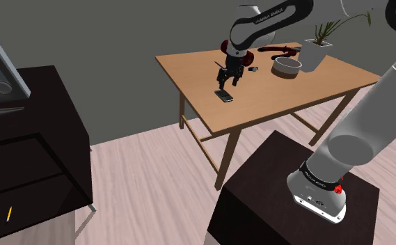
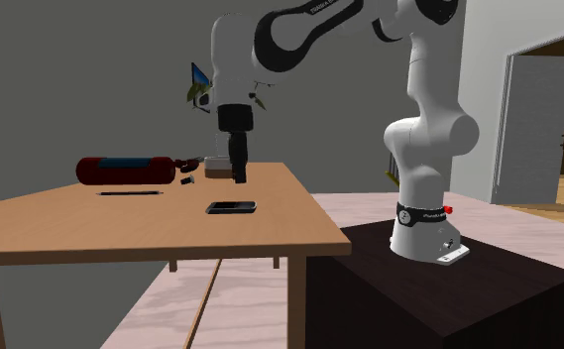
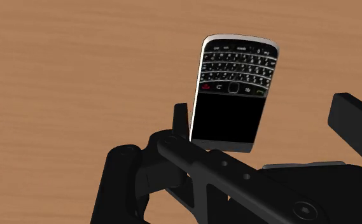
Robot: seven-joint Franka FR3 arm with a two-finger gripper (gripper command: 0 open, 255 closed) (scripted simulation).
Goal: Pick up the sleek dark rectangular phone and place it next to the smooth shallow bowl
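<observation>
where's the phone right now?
The phone lies flat on the table, just below the end effector, toward the shoulder view's left of the bowl.

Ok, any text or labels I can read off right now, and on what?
Nothing reads clearly.
Key markings on the phone: too small to read.
Dark lettering on the arm's upper link: too blurred to read.
Pale print on the arm's base ring: too small to read.

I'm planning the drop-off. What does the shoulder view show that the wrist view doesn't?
Shoulder view adds: the bowl farther along the table, a potted plant beside it, the arm's stand. Wrist view adds: the phone's keypad and dark screen. Both: the phone lying flat on the wooden table, the open gripper above it, not touching.
</observation>
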